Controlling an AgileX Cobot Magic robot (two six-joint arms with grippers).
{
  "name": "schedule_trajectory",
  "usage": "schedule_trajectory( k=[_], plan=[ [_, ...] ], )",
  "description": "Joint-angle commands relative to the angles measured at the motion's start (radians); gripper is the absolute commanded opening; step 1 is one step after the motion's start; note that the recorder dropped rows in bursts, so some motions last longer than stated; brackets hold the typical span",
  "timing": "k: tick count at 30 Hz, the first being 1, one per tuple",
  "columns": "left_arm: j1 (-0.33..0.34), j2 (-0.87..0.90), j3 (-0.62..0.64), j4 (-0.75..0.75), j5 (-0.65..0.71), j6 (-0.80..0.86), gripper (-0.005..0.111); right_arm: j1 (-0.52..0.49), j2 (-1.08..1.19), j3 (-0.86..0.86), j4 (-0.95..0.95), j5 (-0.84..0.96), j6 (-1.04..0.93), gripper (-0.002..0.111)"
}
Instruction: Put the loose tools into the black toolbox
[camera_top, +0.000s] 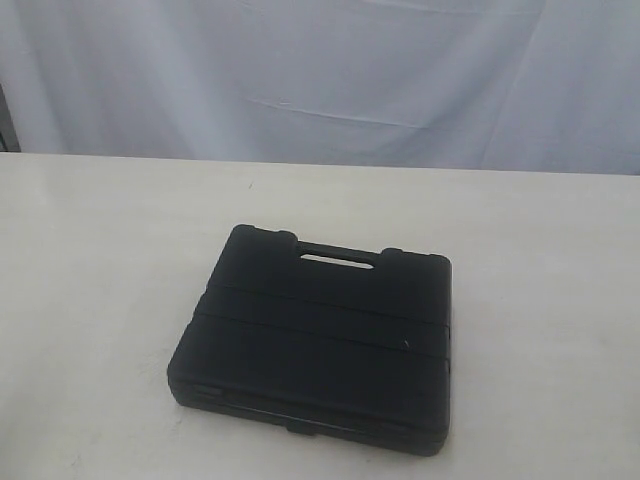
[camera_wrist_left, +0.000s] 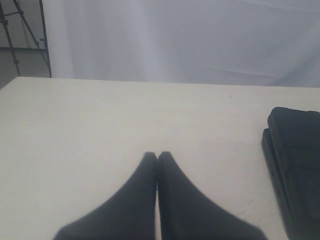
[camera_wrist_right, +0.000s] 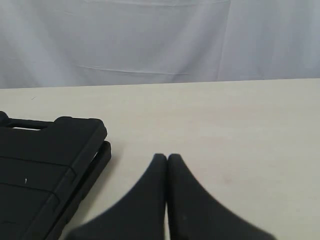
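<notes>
The black toolbox (camera_top: 320, 340) lies flat and closed in the middle of the pale table, its slot handle on the far side. No loose tools show in any view. My left gripper (camera_wrist_left: 157, 156) is shut with nothing in it, above bare table, with the toolbox (camera_wrist_left: 295, 160) off to one side. My right gripper (camera_wrist_right: 167, 158) is also shut and holds nothing; a corner of the toolbox (camera_wrist_right: 45, 165) lies beside it. Neither gripper appears in the exterior view.
A white cloth backdrop (camera_top: 330, 70) hangs behind the table's far edge. A dark metal stand (camera_wrist_left: 22, 35) shows past the table corner in the left wrist view. Bare tabletop (camera_top: 100, 260) surrounds the case.
</notes>
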Motion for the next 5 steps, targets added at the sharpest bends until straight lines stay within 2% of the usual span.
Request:
schedule_trajectory(
  k=[1, 5],
  plan=[
    [-0.002, -0.003, 0.002, -0.002, -0.001, 0.0, 0.0, -0.006, -0.007, 0.003, -0.009, 0.002, 0.003, -0.001],
    [-0.002, -0.003, 0.002, -0.002, -0.001, 0.0, 0.0, -0.006, -0.007, 0.003, -0.009, 0.002, 0.003, -0.001]
  ],
)
